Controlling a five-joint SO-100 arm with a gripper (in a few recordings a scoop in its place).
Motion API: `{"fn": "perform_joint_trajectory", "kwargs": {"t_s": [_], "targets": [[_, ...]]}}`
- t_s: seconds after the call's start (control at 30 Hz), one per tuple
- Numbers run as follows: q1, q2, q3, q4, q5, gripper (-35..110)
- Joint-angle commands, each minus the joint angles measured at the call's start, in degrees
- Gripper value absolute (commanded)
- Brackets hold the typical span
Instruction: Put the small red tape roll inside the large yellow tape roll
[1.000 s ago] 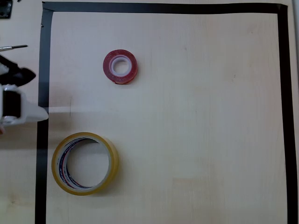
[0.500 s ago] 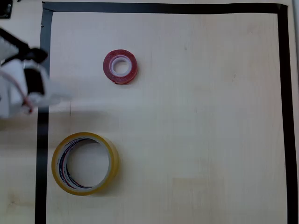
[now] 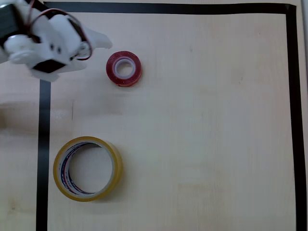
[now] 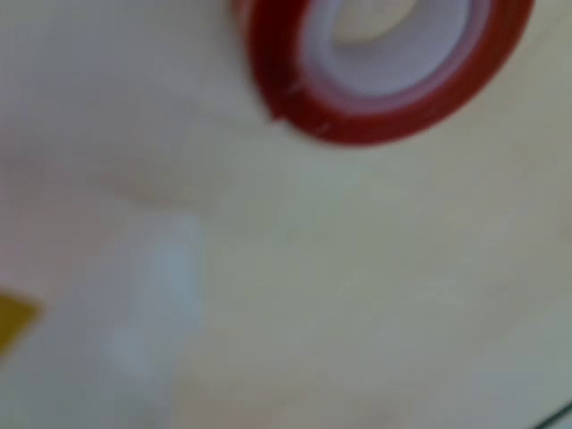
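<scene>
Jaws first: you cannot tell from either view whether they stand wide or narrow, since the overhead view shows the white gripper [image 3: 98, 42] only as a blurred shape with one pale finger tip pointing right. Your arm sits at the upper left of the overhead view, crossing the black tape border [image 3: 44, 144] that frames the pale wooden table [image 3: 202, 125]. Just to the right of that finger tip, near but apart from it, lies the small red tape roll [image 3: 123, 68], flat on the table with its white core facing up. In the wrist view the same red roll [image 4: 375, 107] sits at the top edge, very blurred (a pale smear at lower left may be a finger). Well below it in the overhead view, the large yellow tape roll [image 3: 87, 168] lies flat near the left border, its wide hole showing bare table.
</scene>
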Motion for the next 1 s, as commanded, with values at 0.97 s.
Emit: {"fn": "perform_joint_trajectory", "kwargs": {"t_s": [0.97], "targets": [[1.49,-5.36,18.37,-23.12,0.97,24]]}}
